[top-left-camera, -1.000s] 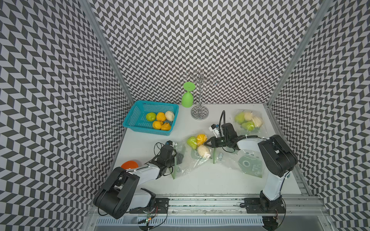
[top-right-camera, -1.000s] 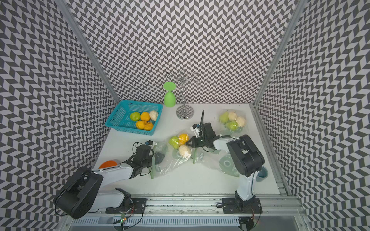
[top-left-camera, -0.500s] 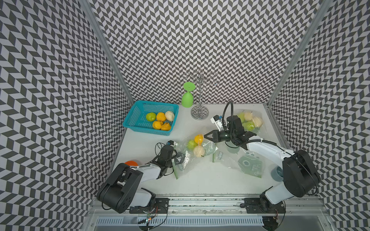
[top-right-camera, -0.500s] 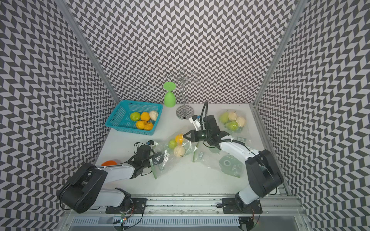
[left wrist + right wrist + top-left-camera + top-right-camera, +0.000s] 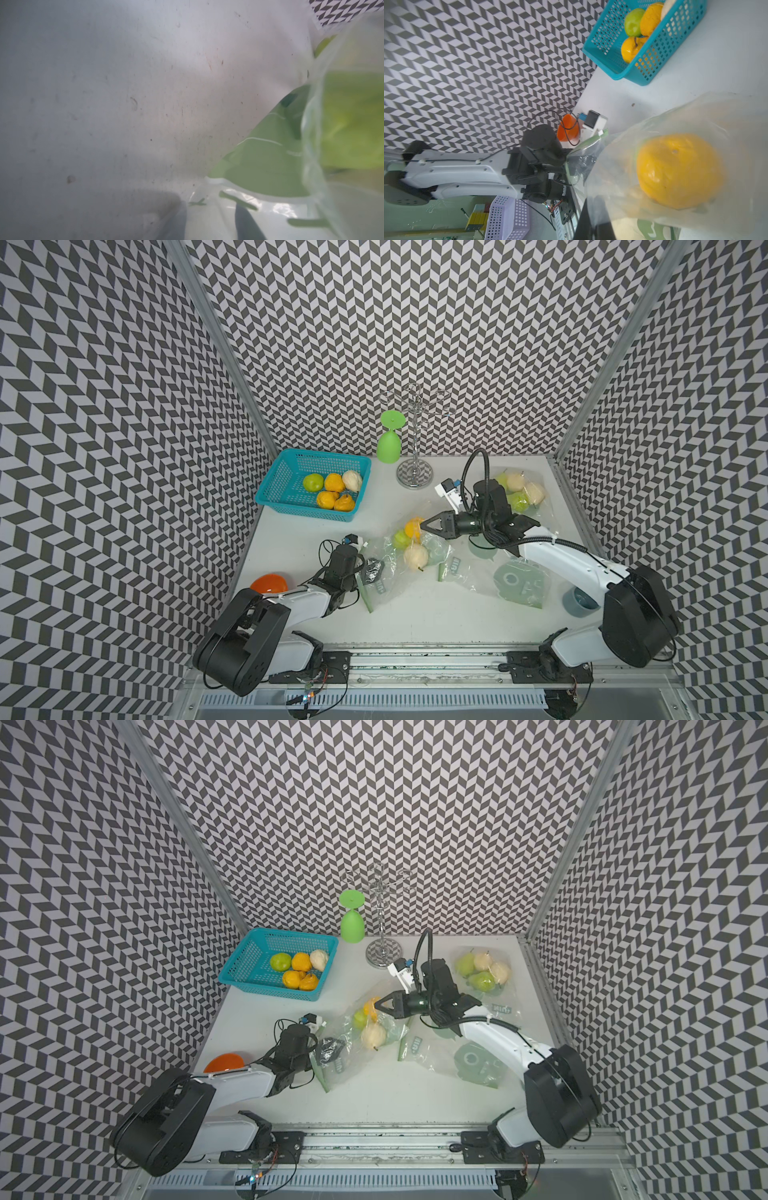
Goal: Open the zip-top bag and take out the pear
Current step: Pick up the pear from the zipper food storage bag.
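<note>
While right gripper clamps zip-top bag, jaws fully closed, orange fruit inside, near its tip.

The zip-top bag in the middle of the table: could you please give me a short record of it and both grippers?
bag: zip-top bag, clear, green zip strip at its near end
contents: pale pear, green fruit, orange fruit
right gripper: shut on the bag's far end, holding it up
left gripper: at the bag's mouth; grip unclear
</note>
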